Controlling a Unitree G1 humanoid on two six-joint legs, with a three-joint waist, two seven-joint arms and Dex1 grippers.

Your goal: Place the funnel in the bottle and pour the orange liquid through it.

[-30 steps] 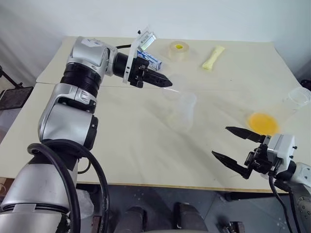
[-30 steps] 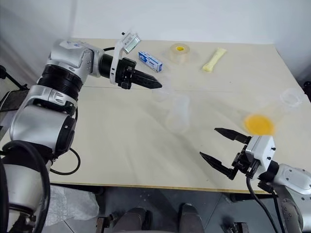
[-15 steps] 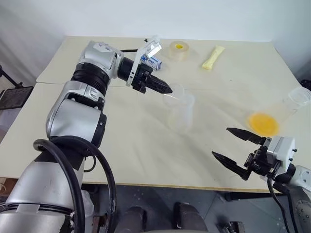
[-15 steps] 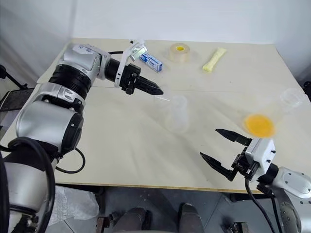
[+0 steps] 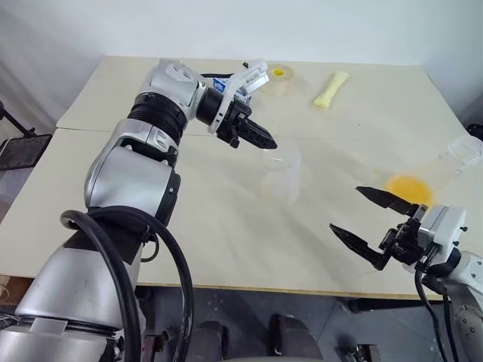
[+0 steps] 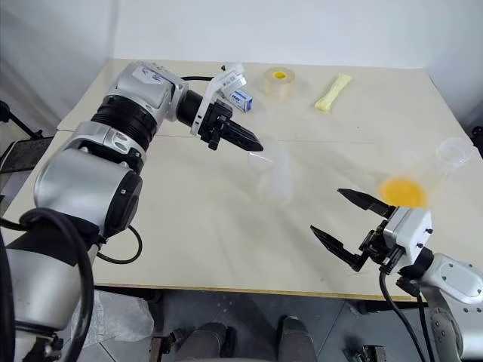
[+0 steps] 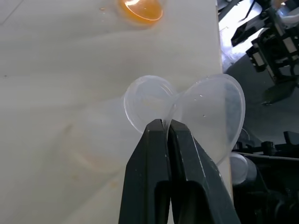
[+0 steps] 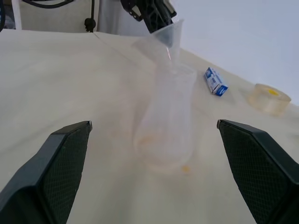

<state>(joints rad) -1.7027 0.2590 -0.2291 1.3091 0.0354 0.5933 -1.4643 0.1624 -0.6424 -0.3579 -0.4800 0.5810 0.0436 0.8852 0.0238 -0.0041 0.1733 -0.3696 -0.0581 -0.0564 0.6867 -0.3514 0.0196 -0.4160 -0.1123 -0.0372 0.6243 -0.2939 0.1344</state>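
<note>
My left gripper (image 5: pixel 270 143) is shut on the rim of the clear funnel (image 7: pixel 212 112). It holds the funnel tilted just over the mouth of the frosted bottle (image 5: pixel 282 179), which stands upright mid-table. In the right wrist view the funnel (image 8: pixel 164 33) hangs above the bottle (image 8: pixel 166 121); whether its spout reaches into the neck I cannot tell. The orange liquid (image 5: pixel 408 188) sits in the bottom of a clear cup (image 5: pixel 462 151) at the right. My right gripper (image 5: pixel 373 219) stands open and empty near the front edge, just in front of that cup.
At the far side of the table lie a blue box (image 6: pixel 241 98), a tape roll (image 5: pixel 278 76) and a pale yellow packet (image 5: pixel 330 89). The table's front edge (image 5: pixel 249 285) runs close under my right gripper.
My left gripper has carried the funnel slightly to the right and down, near the bottle's mouth. The right gripper has stayed in place, open.
</note>
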